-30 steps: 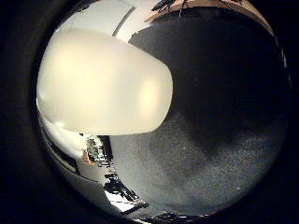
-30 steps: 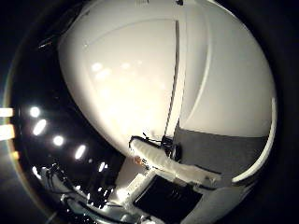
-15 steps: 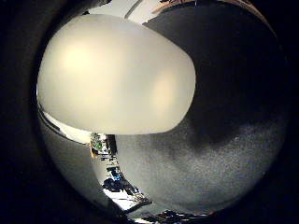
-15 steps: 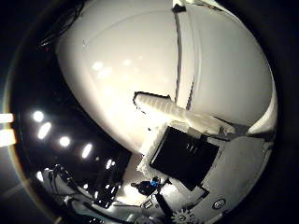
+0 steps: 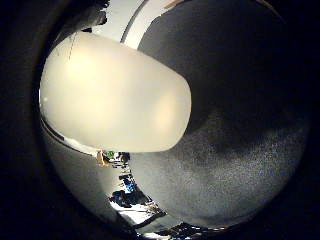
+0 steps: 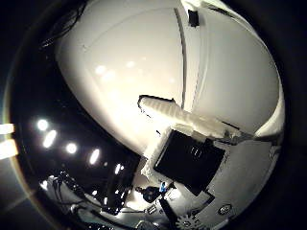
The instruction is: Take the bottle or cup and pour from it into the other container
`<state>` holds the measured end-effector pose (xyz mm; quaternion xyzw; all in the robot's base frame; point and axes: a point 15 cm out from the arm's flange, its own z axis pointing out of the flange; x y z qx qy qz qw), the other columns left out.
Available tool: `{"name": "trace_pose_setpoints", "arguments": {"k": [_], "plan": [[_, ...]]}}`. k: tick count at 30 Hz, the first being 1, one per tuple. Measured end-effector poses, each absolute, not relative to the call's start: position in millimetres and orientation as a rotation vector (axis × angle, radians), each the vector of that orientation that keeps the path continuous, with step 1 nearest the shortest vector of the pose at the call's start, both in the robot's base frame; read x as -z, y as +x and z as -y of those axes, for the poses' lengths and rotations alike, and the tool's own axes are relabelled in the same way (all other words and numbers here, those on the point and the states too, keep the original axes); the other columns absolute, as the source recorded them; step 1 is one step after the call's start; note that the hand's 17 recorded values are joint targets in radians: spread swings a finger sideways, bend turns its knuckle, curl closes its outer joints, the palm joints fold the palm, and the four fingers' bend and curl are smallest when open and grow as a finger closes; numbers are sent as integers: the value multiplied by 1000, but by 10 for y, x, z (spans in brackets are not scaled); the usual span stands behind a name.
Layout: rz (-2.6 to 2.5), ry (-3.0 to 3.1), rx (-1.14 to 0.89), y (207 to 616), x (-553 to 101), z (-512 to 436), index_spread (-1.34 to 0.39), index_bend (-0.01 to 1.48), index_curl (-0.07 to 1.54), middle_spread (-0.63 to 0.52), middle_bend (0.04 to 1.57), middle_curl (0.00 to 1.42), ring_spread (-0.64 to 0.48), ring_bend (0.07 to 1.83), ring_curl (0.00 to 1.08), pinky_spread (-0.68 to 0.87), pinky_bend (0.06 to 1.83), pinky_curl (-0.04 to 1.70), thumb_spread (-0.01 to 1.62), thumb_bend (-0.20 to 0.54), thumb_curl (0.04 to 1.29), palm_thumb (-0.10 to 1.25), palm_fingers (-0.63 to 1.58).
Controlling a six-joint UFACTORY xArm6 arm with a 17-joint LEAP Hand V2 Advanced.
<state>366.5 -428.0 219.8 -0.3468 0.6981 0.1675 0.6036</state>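
White and smooth, my own finger and the table fill most of what my palm sees, and no cup sits against my palm. From the little finger side my finger shows as a pale rounded shape with the dark grey mat (image 5: 235, 165) behind it. I cannot tell if the cup rests on the mat or hangs above it, and the edge of the mat shows against the white table. I see no other container.

My other hand (image 6: 192, 158) has one white finger (image 6: 177, 115) in view, away from this palm and touching no cup. I think I am not holding the cup.

I guess the cup is light and stiff. Its skin may be slippery, so I should hold it firmly.
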Motion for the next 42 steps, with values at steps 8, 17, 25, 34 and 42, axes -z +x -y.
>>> {"name": "trace_pose_setpoints", "arguments": {"k": [8,17,25,34,42], "plan": [[-1593,-856,-374,3707,-2476,4195,-372,687,830,-174,1193,627,-203,1291,537,-355,1259,449,967,-28,487,665,1177],[-1462,-1072,-415,3926,-3361,3548,-382,668,860,-180,1195,635,-207,1298,546,-343,1250,496,969,-25,496,687,1163],[-1407,-1323,-430,4250,-4050,2721,-395,646,883,-184,1187,646,-211,1291,554,-340,1245,527,964,-25,501,698,1153],[-1409,-1690,-472,4506,-4430,1495,-410,611,908,-190,1170,661,-215,1298,562,-339,1244,554,947,-25,520,725,1139],[-1441,-2031,-366,4655,-4601,482,-426,574,934,-196,1148,675,-216,1292,566,-340,1241,568,909,-27,545,743,1134]]}}
